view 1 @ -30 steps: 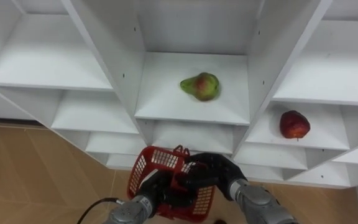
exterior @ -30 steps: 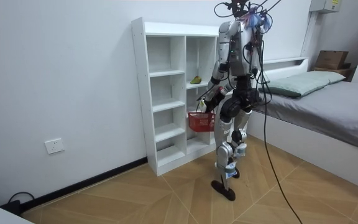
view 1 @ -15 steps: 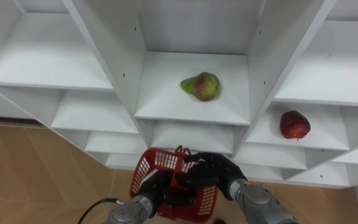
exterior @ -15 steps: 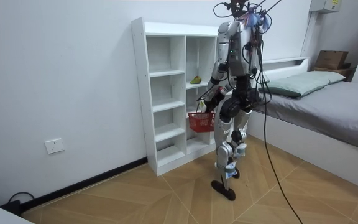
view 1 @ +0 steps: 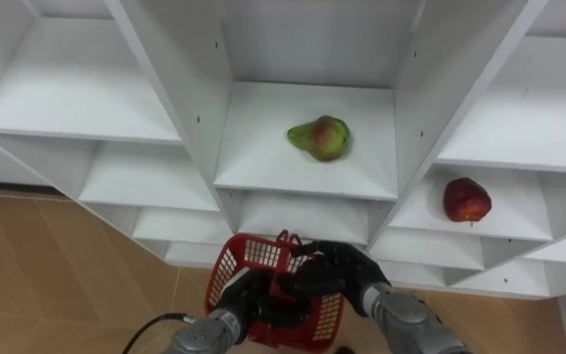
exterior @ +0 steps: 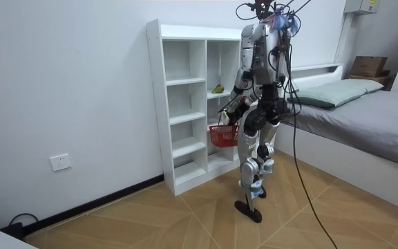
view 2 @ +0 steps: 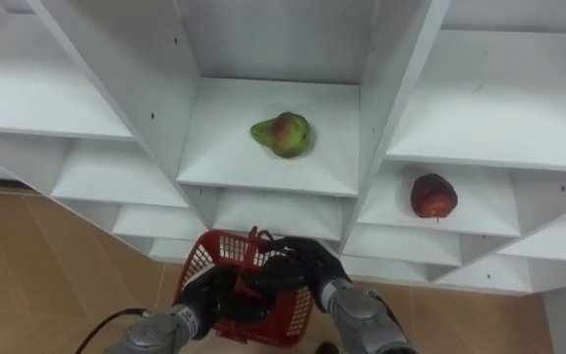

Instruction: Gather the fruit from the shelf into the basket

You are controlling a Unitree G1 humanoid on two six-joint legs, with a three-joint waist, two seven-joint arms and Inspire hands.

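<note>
Note that the robot stands facing the white shelf unit (exterior: 156, 104), with the bed (exterior: 365, 111) at the room view's right. You see the red basket (view 1: 247, 258) held low in front of the body, below the shelves that carry the fruit.

The right hand (view 1: 340, 270) comes in from the right, and its fingers are open over the basket's handle at the centre. The left hand (view 1: 245, 293) meets it from the left at the basket. You cannot tell how it grips, because it is partly sunk among the basket's bars.

The pear (view 1: 319, 137) lies on its side on the centre-column shelf, well above the basket. The red apple (view 1: 466, 198) sits on a lower shelf in the right column. Both fruits lie well apart from the hands.
</note>
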